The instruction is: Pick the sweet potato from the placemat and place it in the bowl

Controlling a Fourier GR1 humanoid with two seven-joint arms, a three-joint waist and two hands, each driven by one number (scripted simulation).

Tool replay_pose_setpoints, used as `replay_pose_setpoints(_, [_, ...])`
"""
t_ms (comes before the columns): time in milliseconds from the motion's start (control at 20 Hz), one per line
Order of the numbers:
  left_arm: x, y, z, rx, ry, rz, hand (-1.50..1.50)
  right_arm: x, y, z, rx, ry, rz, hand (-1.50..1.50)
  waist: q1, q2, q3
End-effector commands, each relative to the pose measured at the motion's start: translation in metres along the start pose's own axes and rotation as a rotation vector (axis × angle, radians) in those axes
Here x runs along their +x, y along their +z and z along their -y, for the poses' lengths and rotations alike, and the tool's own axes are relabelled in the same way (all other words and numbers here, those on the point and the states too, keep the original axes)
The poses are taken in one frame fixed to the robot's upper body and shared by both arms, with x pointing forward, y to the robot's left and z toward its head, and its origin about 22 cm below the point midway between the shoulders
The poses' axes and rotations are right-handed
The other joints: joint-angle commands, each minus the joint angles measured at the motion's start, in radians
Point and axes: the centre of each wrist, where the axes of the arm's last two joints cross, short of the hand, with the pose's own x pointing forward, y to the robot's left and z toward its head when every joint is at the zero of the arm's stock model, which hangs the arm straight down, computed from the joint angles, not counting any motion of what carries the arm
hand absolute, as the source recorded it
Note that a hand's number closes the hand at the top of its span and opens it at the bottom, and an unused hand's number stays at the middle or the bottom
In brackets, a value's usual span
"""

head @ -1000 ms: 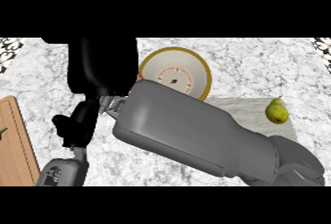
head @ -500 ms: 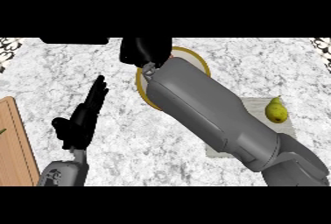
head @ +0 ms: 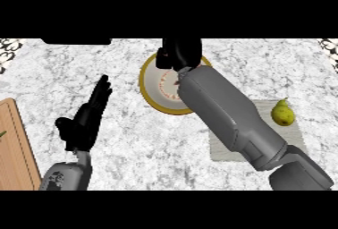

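My right hand (head: 180, 53) hangs over the far rim of the yellow-rimmed bowl (head: 150, 89), its fingers curled into a compact fist. The sweet potato shows nowhere; the curled hand seems to hide it. My grey right forearm (head: 224, 112) runs diagonally across the bowl's right half and across the grey placemat (head: 224, 150). A yellow-green pear (head: 282, 112) lies on the placemat's right part. Inside the bowl a reddish ring pattern shows beside the arm. At the lower left my left hand (head: 86, 120) rests open, fingers pointing up.
A wooden cutting board (head: 14, 143) lies along the left edge. A dark object (head: 76, 41) sits at the counter's far edge, top left. Marble counter stretches between my left hand and the bowl.
My right hand has swung from left of the bowl to over its far rim, and the forearm now crosses the bowl and placemat. My left hand has stayed put.
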Motion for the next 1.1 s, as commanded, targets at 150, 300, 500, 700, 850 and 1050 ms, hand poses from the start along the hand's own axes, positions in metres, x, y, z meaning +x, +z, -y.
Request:
replay_pose_setpoints(150, [-0.001,-0.006,0.006,-0.001,0.006,0.003,0.0,-0.051,-0.002,-0.018,0.195,-0.164,-0.058,-1.5,0.0,0.004,0.001])
replay_pose_setpoints(300, [-0.01,0.006,0.004,-0.008,-0.018,0.006,0.0,-0.055,0.002,-0.029,0.252,-0.221,-0.028,-1.5,0.01,0.003,0.0])
replay_pose_setpoints(500, [0.005,-0.009,-0.01,-0.002,-0.014,0.009,0.0,-0.066,-0.008,-0.017,0.16,-0.366,0.051,-1.5,0.008,0.005,0.001])
replay_pose_setpoints(700, [0.007,0.001,-0.005,0.014,-0.008,0.014,0.0,-0.069,-0.007,-0.007,0.007,-0.476,0.102,-1.5,-0.005,-0.004,0.001])
replay_pose_setpoints(850, [-0.01,-0.003,0.005,0.018,0.004,-0.006,0.0,-0.055,-0.012,0.01,-0.04,-0.523,0.106,-1.5,-0.021,-0.007,0.0])
replay_pose_setpoints(1050, [-0.008,0.004,-0.006,0.012,0.024,-0.006,0.0,-0.093,-0.02,0.03,-0.027,-0.625,0.032,-1.5,-0.02,-0.007,0.0])
